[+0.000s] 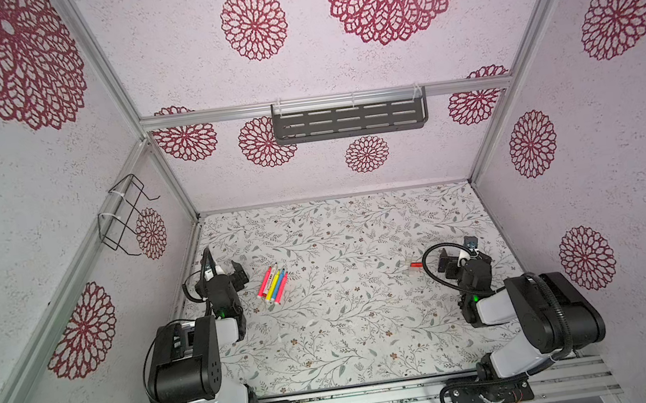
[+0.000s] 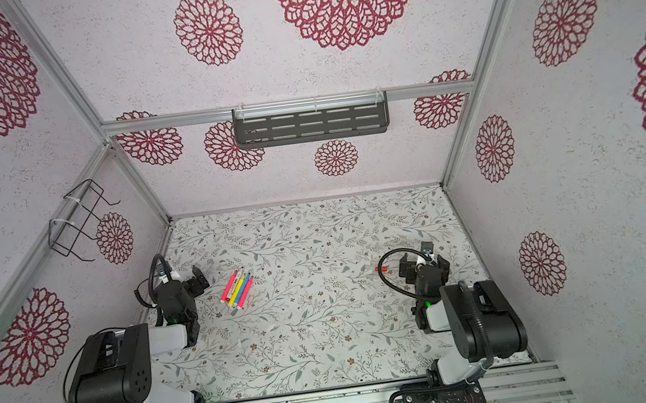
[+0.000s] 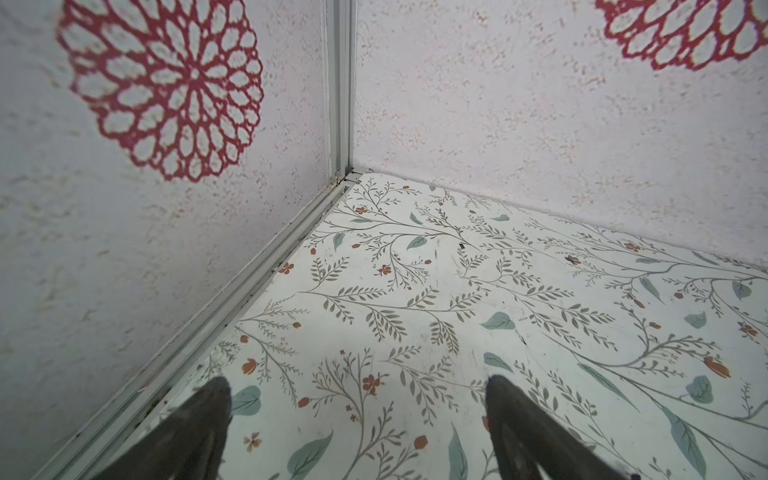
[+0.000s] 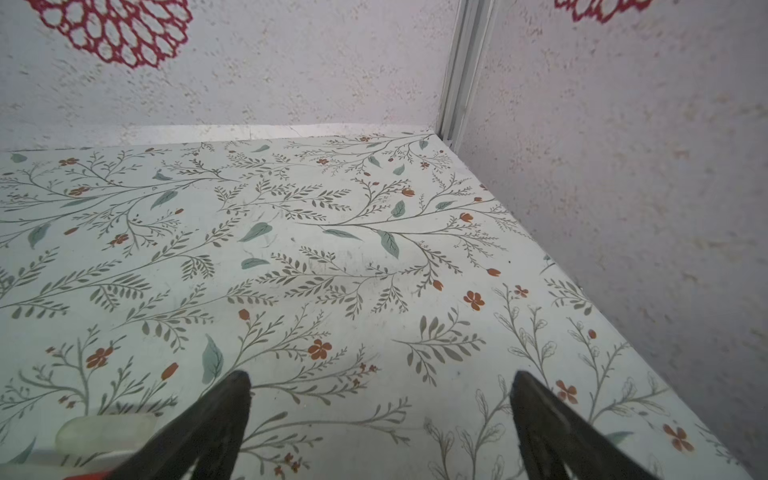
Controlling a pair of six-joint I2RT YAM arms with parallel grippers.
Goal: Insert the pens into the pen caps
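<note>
The pens (image 1: 274,286): bunched side by side on the floral table (image 1: 370,330), left of centre in both top views, apparently uncapped, going by the dark tips at the far ends. Long axes parallel, slanting from near-left to far-right.

Just beside them, toward the left wall: the left pincer (image 1: 241,276), spread wide and holding nothing. Aimed at the far corner in the left wrist view, with only bare table between the jaws.

Well apart, right of centre: the pen caps (image 1: 411,268), a small cluster of pale tubes with one red piece, lying roughly crosswise to the pens. Immediately right of those: the right pincer (image 1: 464,259), likewise wide open and empty. In the right wrist view, one pale cap (image 4: 104,430) outside the jaw gap, beside a finger.

By judgement: left arm nearer the pens, right arm nearer the caps, no pen capped yet.
</note>
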